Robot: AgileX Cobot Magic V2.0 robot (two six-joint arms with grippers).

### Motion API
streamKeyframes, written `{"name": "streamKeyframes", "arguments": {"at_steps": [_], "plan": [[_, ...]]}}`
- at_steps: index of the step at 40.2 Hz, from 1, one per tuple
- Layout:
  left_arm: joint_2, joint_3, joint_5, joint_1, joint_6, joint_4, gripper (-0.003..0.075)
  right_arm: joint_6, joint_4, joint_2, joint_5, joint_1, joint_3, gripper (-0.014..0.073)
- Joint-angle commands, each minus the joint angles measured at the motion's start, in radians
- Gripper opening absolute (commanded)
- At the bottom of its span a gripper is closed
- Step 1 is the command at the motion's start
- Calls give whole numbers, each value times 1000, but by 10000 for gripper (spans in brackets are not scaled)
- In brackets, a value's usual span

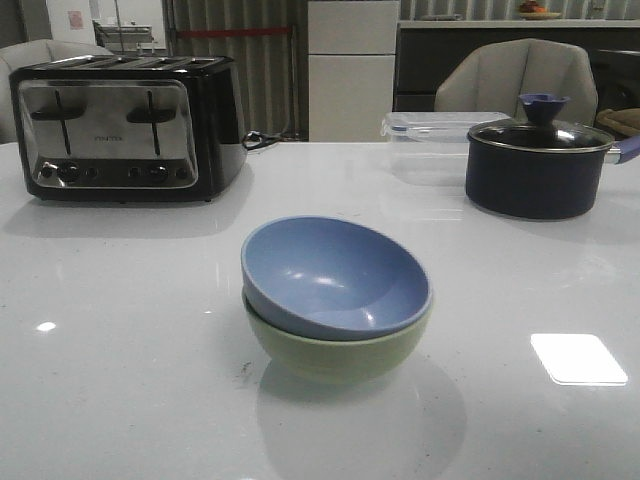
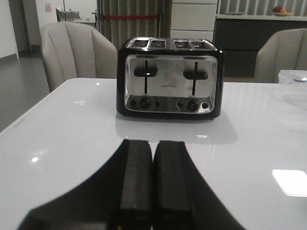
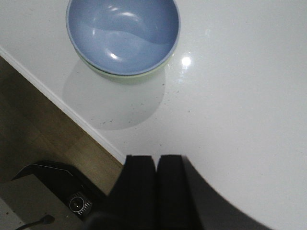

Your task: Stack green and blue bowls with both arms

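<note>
Two bowls sit nested — blue bowl (image 1: 335, 275) tilted inside green bowl (image 1: 340, 350), ahead of the right gripper (image 3: 156, 165) — both grippers, left gripper (image 2: 152, 158) included, pressed together and empty, suggesting stacking is done.

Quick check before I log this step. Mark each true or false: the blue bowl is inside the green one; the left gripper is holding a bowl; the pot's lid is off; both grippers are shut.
1. The blue bowl sits inside the green bowl. True, tilted.
2. The left gripper holds a bowl. False: it is shut on nothing, facing the toaster.
3. The pot has its lid off. False: the lid is on.
4. Both grippers are shut. True: the right gripper is shut and empty too.
</note>
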State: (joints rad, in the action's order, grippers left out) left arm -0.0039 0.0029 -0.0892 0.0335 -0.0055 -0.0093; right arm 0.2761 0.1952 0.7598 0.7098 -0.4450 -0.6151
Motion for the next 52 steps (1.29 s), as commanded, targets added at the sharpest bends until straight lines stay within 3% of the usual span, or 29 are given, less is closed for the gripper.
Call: {"name": "streamKeyframes", "arguments": {"at_steps": [1,52], "plan": [[-23,5,107,-1,-10,-8,93,10,5,-6,-56,3,-28,52],[-21,5,161,29,-10,-8,93,10,5,-6,-53,3,-28,52]]}}
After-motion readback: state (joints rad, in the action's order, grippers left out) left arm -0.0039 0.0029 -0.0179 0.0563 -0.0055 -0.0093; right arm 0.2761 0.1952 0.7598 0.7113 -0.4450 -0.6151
